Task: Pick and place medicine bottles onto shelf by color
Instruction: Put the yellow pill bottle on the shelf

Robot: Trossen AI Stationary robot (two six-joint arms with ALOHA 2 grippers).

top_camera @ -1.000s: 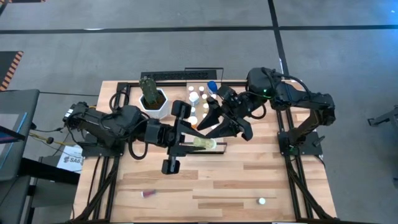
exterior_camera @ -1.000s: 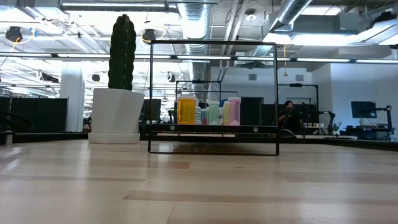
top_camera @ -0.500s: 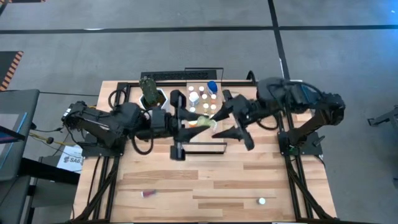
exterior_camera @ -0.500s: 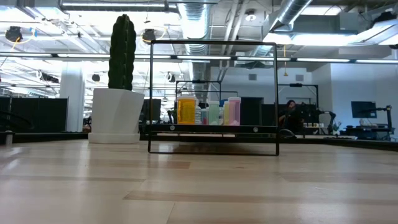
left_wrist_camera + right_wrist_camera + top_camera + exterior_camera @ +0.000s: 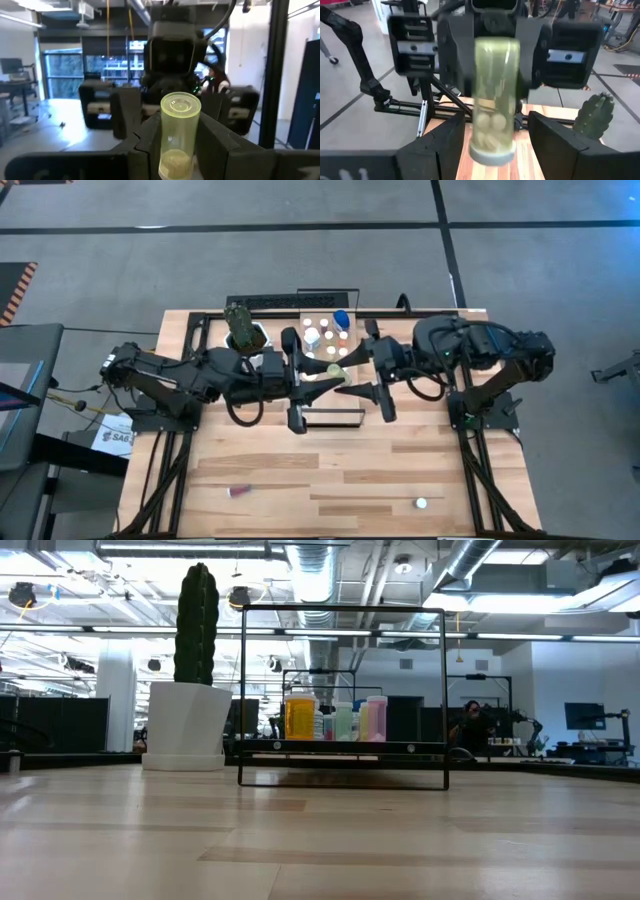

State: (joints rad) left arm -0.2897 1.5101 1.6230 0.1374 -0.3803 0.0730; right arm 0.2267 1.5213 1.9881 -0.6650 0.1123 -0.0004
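A green bottle (image 5: pixel 328 376) was held clenched in the left gripper (image 5: pixel 322 376) above the table (image 5: pixel 420 470), just at 6 o'clock of the shelf (image 5: pixel 345 417) and its cluster of bottles (image 5: pixel 325 336). From the left wrist view the green bottle (image 5: pixel 179 135) was seen pinched between both fingers (image 5: pixel 218 145), cap end down. The right gripper (image 5: pixel 362 375) was positioned at 3 o'clock of the bottle, its jaws spread wide either side of it without contact. A cactus pot (image 5: pixel 245 335) stood at 9 o'clock of the shelf. Two stray bottles, a reddish one (image 5: pixel 237 491) and a white one (image 5: pixel 421 503), lay near the table's 6 o'clock edge.
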